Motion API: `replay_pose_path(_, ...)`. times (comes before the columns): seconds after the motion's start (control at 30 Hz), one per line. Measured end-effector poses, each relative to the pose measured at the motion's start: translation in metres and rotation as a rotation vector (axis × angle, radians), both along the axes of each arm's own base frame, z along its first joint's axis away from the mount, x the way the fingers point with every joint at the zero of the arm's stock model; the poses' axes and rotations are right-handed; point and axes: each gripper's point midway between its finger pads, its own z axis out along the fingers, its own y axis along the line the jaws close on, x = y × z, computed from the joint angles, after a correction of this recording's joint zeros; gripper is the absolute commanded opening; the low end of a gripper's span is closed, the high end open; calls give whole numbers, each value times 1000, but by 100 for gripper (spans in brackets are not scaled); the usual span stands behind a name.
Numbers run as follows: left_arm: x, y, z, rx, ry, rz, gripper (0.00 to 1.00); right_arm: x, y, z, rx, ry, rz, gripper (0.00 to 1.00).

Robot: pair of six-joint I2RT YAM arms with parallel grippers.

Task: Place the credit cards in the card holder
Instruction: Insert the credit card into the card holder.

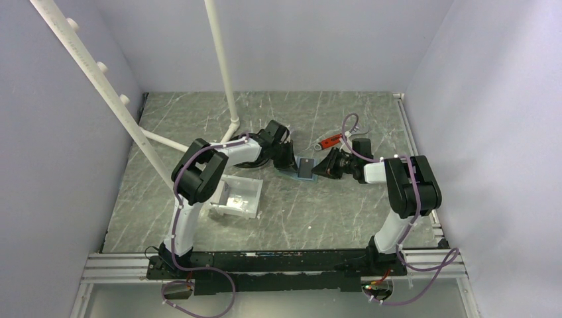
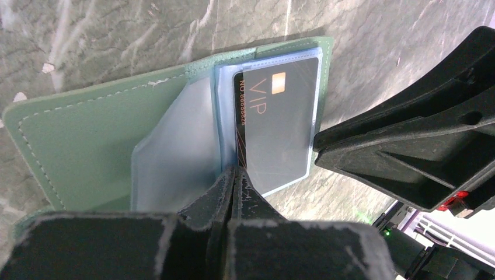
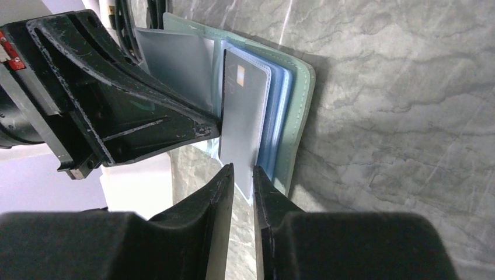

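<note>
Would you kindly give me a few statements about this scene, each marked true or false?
1. The wallet lies open. True.
2. The card in its pocket reads VIP. True.
3. The wrench sits in the tray. False: it lies on the table, apart from the tray.
4. The wallet's cover is red. False: it is green.
5. The left pincer and right pincer are both at the wallet. True.

Green card holder [image 2: 87,134] lies open, dark VIP card [image 2: 280,128] partly inside its translucent pocket.
</note>
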Motion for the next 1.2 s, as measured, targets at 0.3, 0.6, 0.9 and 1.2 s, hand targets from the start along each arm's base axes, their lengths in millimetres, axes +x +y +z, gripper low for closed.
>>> replay_pose_path(0.3, 0, 0, 0, -3, -1, -2, 2, 4, 7, 11, 55, -29, 17, 23)
replay_pose_path(0.6, 1, 2, 0, -4, 5, 1, 9, 12, 14, 18, 173, -39, 14, 27)
replay_pose_path(0.9, -7, 10, 4, 2, 8, 6, 23, 8, 31, 32, 276, -34, 62, 28)
replay_pose_path(1.2, -23, 35, 60, -38, -45, 25, 40, -4, 69, 38, 294, -19, 160, 29)
